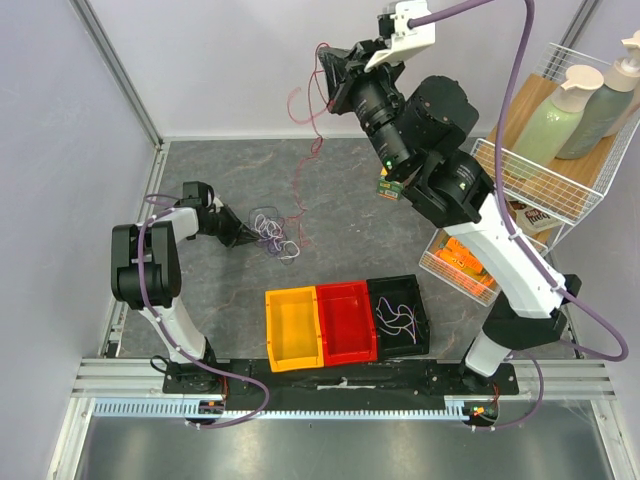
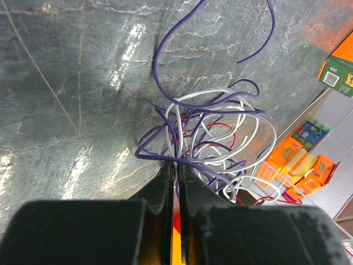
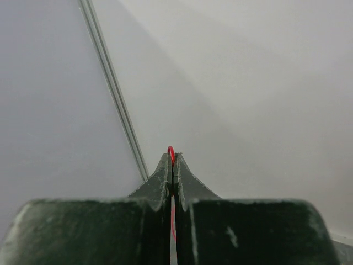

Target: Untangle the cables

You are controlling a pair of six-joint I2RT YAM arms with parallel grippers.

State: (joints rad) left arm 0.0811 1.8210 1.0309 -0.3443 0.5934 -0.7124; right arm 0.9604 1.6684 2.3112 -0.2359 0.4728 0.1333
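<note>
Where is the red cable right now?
In the top view, the red cable hangs from the right claw, held high at the back centre, and trails down toward the tangle of cables at the left claw.

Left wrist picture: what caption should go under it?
Left gripper pinches tangled purple and white cables on the grey table.

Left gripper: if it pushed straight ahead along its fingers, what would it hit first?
The tangle of purple, white and red cables, lying right at the tips of the left gripper, which looks shut on one strand.
</note>
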